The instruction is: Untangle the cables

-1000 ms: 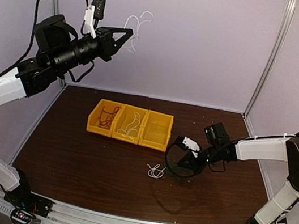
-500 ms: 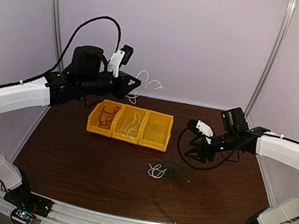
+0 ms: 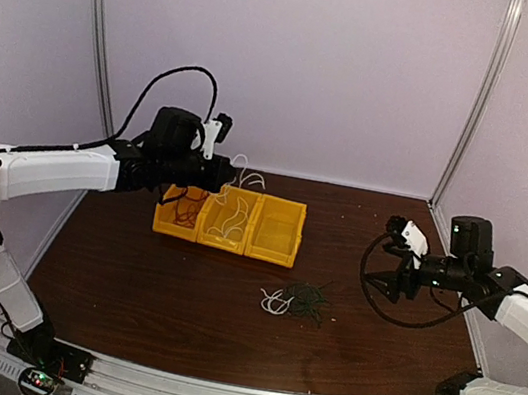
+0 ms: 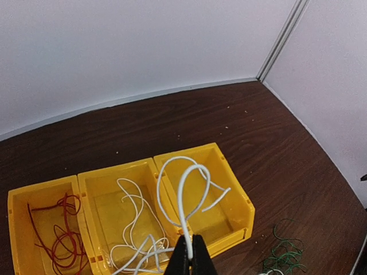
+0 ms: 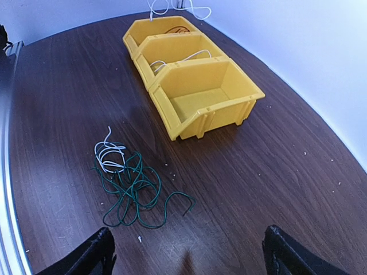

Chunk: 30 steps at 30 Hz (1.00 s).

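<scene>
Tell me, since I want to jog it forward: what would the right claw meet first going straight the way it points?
Probably the table ahead of the open right claw, though depth is unclear. The dark green cable tangle lies slightly left of that line; the yellow bin stands farther on.

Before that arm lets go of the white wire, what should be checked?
1. Grip: left gripper shut on the held white cable: ok.
2. Held cable free of the green cable on the table: ok, they are well apart.
3. Held cable over the middle bin, which holds white cables: cannot tell; its loop shows across the divider toward the empty right bin.
4. Other arm: right gripper open, away from the bins: ok.
5. Table pile untangled: not ok; a small white cable overlaps the green one.
</scene>
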{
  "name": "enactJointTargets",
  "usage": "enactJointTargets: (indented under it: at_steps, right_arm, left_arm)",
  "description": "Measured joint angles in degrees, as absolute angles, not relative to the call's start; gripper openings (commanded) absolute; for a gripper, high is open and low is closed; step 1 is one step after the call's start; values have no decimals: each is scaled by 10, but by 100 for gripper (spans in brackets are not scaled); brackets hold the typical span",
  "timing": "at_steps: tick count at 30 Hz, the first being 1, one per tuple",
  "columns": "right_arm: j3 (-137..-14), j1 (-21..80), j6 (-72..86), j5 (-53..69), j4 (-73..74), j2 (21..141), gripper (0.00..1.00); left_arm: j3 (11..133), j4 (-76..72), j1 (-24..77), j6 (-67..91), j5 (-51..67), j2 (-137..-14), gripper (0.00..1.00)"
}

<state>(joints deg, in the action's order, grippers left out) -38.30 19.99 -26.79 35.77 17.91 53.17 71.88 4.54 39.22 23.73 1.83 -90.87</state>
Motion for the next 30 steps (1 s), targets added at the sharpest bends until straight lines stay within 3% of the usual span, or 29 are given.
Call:
enactJointTargets:
  at_steps: [21, 30]
  right_arm:
    - [-361, 175, -279, 336, 147, 532, 90]
    - [-361, 173, -284, 335, 147, 532, 90]
  left_arm:
    - [792, 42, 374, 307, -57, -1153, 0]
    - [826, 29, 374, 311, -34, -1192, 41]
